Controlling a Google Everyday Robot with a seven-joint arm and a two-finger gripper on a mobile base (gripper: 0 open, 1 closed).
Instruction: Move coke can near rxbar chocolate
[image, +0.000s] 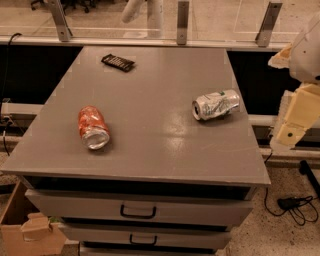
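Note:
The coke can (92, 127) lies on its side on the left part of the grey cabinet top (160, 150), silver end toward the front. The rxbar chocolate (118, 62), a flat dark bar, lies near the far left corner, well behind the can. My gripper (294, 119) hangs off the right side of the cabinet, beyond its edge, far from both the can and the bar and holding nothing I can see.
A crushed silver can with green markings (216, 104) lies on its side at the right of the top. Drawers (137, 212) are below the front edge. A cardboard box (30, 230) sits on the floor at left, cables (295, 205) at right. A railing (182, 22) runs behind.

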